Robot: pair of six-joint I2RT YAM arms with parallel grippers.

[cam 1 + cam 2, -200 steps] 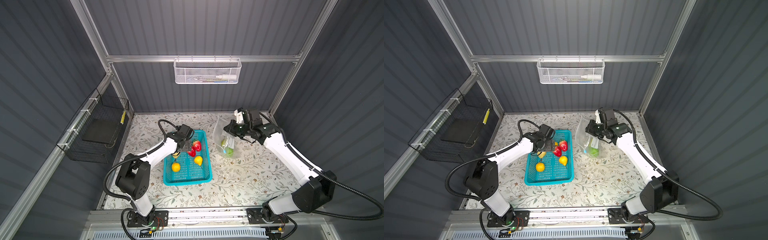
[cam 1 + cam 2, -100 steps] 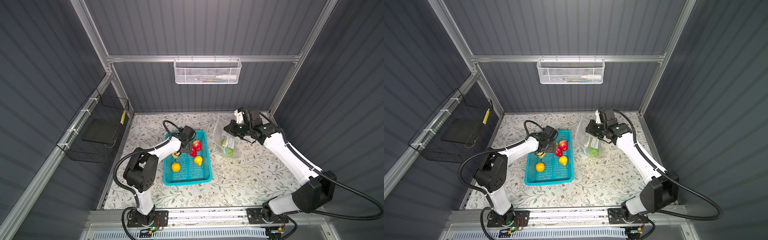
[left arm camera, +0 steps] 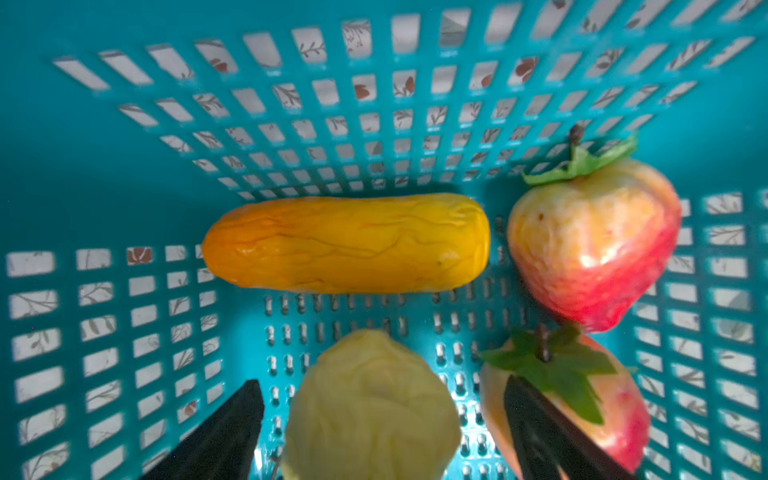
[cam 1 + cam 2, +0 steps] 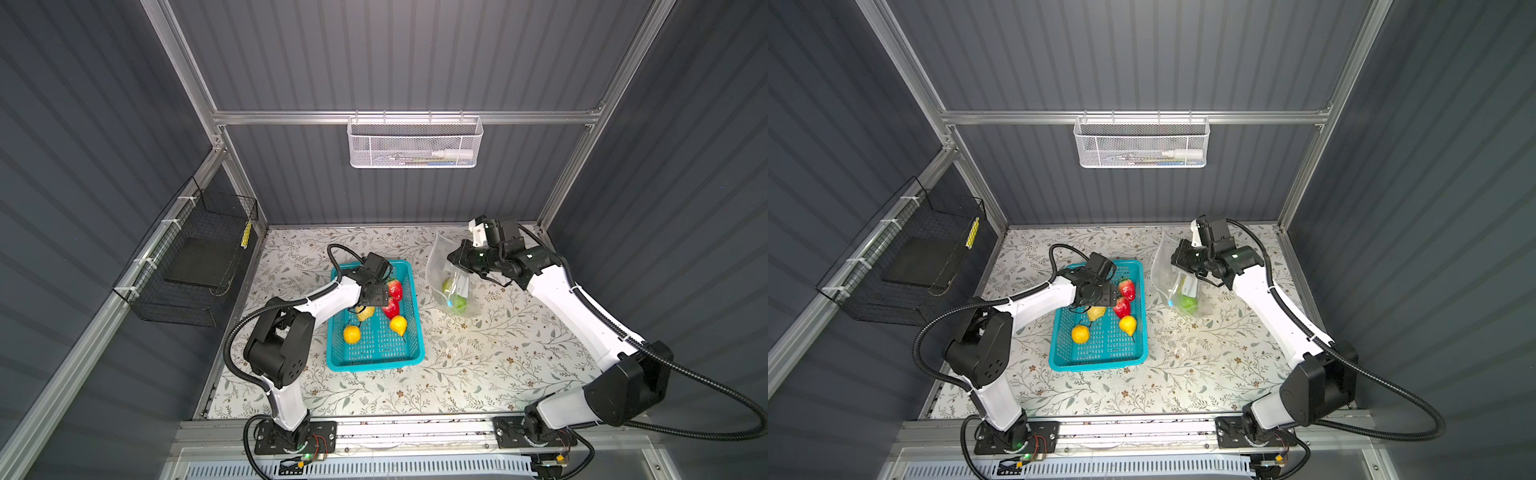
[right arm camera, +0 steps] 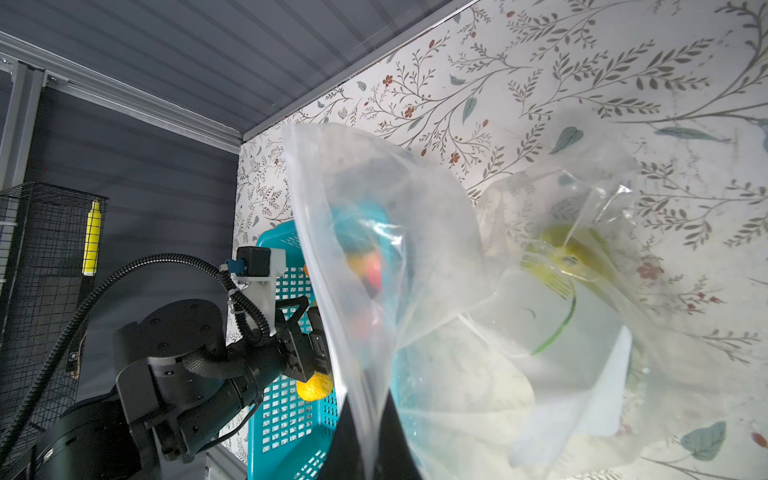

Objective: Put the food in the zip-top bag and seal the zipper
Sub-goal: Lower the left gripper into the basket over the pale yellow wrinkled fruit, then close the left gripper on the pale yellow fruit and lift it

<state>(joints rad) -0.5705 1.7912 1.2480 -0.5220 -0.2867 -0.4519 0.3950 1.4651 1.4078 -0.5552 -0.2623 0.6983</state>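
Left claw [image 3: 382, 384] is down in the teal basket [image 4: 374, 353], released, fingers wide and straddling the pale yellow oval [image 3: 370, 407]. No squeeze on it yet. One finger lies right against a strawberry [image 3: 582, 407] beside it. The second strawberry [image 3: 590, 249] sits further out on that same side, and the orange oblong [image 3: 345, 243] lies crosswise just past my fingertips.

Right claw [image 5: 370, 432] is clenched on the edge of the zip-top bag [image 4: 442, 266], holding it up off the table with the mouth gaping toward the basket.

So I'm at the picking step, I reckon. Next I need to close squarely on the oval without catching that strawberry, lift it clear of the basket wall, and carry it across to the bag mouth.

Count in the basket is six: two strawberries, the oblong, the oval, a round citrus [image 4: 352, 333] and a yellow pear shape [image 4: 398, 325], those last two toward the near end of the basket. In the bag, below my right claw, there look to be two green pieces [image 4: 457, 302]. Sealing comes last.
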